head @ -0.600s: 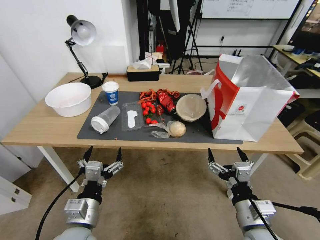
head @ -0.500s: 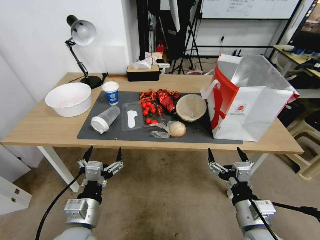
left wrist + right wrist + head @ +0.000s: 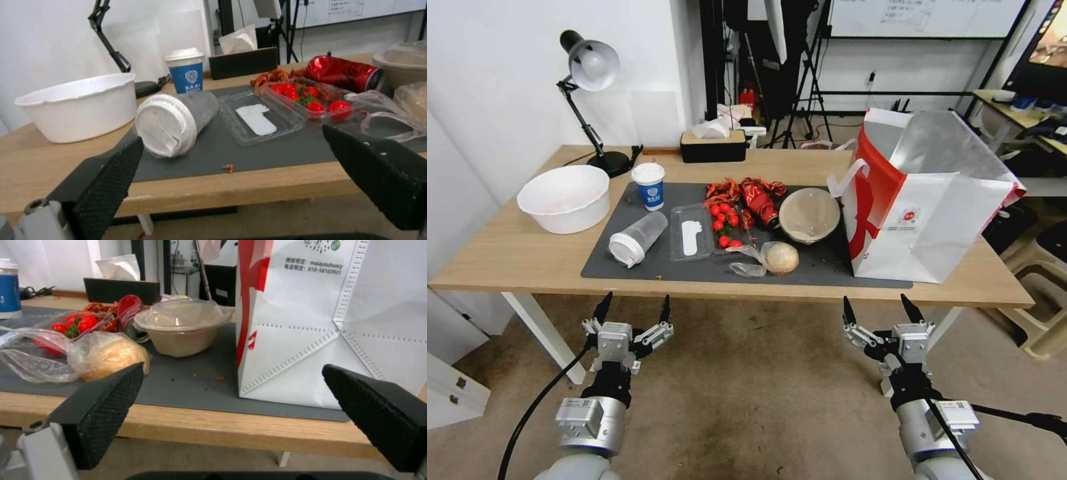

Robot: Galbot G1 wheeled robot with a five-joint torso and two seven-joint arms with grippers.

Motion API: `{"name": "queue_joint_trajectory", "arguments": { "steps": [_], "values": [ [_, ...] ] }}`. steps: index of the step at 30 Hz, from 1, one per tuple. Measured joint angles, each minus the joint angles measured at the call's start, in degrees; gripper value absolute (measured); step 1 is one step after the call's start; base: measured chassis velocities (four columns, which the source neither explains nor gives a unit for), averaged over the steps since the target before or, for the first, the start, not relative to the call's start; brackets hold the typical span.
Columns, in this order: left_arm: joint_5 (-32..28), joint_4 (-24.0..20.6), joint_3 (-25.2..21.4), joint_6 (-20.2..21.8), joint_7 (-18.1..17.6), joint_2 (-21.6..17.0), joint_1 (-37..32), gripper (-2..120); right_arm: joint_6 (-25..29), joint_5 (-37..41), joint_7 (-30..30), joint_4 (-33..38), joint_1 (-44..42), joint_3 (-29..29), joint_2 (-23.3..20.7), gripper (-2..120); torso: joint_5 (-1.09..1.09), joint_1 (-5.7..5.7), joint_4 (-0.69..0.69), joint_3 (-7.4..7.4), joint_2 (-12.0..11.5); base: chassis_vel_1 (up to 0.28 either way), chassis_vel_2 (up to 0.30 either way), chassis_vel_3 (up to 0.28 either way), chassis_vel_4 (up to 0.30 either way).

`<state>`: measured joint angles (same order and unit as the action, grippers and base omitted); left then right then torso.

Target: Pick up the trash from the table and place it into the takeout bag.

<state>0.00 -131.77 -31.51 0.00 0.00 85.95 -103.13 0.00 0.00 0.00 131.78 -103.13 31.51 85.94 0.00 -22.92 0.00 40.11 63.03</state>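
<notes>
The trash lies on the dark mat of the table: a beige bowl, a bun in clear plastic, a crushed red can, a lidded clear cup on its side, and a blue-logo paper cup. At the table's right end stands the takeout bag, upright with its mouth open. My left gripper and right gripper are held open in front of the table's front edge, holding nothing.
A white tub sits at the table's left, a desk lamp and a black tissue box at the back. A clear tray of cherry tomatoes and red scraps lie mid-mat. Stools stand right of the table.
</notes>
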Motion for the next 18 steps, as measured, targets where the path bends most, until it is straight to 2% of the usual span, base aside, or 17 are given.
{"name": "queue_joint_trajectory", "arguments": {
  "steps": [13, 16, 17, 18],
  "values": [
    [-0.22, -0.04, 0.04, 0.21, 0.0, 0.06, 0.2, 100, -0.31, 0.16, 0.04, 0.08, 0.25, 0.04, -0.02, 100, 0.0, 0.0, 0.0, 0.0, 0.0, 0.0, 0.0, 0.0, 0.0],
    [-3.59, -1.56, 1.03, 4.62, 0.18, 1.49, 3.17, 100, -4.55, 2.4, 1.19, 1.72, 3.12, 1.5, -0.37, 100, -0.01, 0.01, 0.0, 0.0, 0.0, 0.0, 0.0, 0.0, 0.0],
    [-3.59, -1.56, 1.03, 4.62, 0.18, 1.49, 3.17, 100, -4.55, 2.4, 1.19, 1.72, 3.12, 1.5, -0.37, 100, -0.01, 0.01, 0.0, 0.0, 0.0, 0.0, 0.0, 0.0, 0.0],
    [-5.57, -2.43, 1.64, 7.24, 0.34, 2.32, 4.88, 100, -7.26, 3.87, 1.99, 2.75, 4.98, 2.44, -0.6, 100, 0.0, 0.02, 0.0, 0.0, 0.0, 0.0, 0.0, 0.0, 0.0]
  ]
}}
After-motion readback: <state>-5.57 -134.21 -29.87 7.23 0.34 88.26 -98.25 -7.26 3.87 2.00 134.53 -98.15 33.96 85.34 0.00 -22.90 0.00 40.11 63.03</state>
